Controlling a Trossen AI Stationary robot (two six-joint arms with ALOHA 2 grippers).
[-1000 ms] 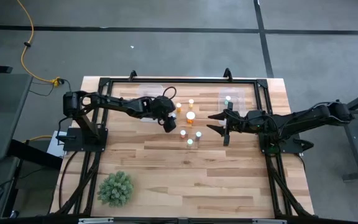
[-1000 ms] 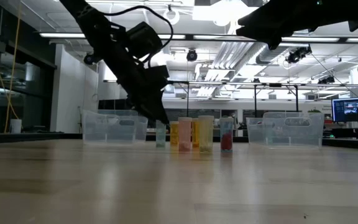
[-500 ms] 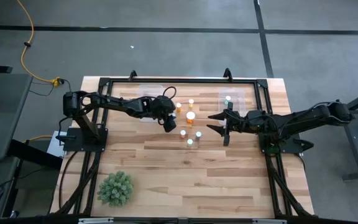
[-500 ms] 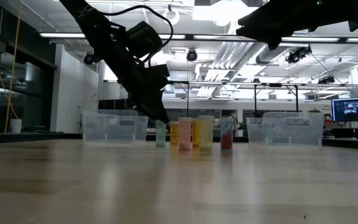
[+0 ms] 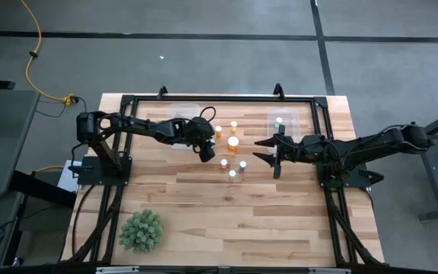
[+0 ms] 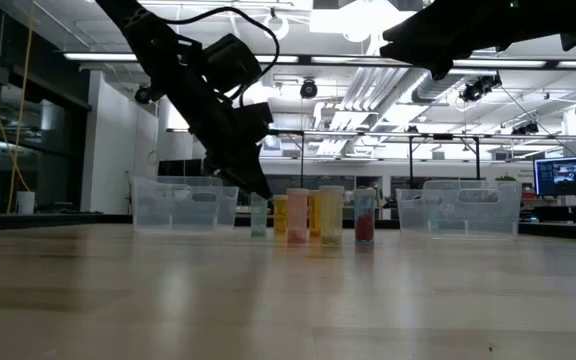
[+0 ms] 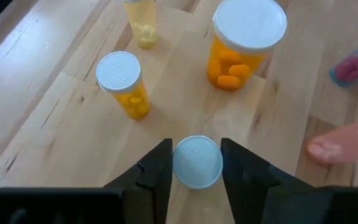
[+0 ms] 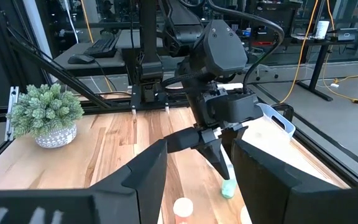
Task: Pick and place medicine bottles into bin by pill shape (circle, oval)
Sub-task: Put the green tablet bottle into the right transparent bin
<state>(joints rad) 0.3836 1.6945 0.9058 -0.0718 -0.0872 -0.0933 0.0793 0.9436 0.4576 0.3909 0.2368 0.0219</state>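
A wooden table [image 5: 204, 198] seen from above fills the middle of the frame, with two dark robot arms reaching in from the left and right edges. The left gripper [image 5: 207, 154] sits just left of centre, lowered over a cluster of small medicine bottles [image 5: 233, 143]. In the left wrist view its two fingers [image 7: 156, 171] stand on either side of a white-capped bottle [image 7: 197, 162], very close to the cap; whether they actually press on it cannot be told. Ahead of it stand a small orange bottle [image 7: 124, 83], a larger orange bottle [image 7: 246, 42] and a pale yellow one [image 7: 141, 28].

The right gripper [image 5: 269, 153] hovers right of centre, fingers spread wide and holding nothing, well apart from the bottles.

Two clear plastic bins rest near the upper edge of the table: one upper left [image 5: 178, 114], one upper right [image 5: 287, 122] with a bottle inside. A green spiky plant [image 5: 141, 230] sits at lower left.
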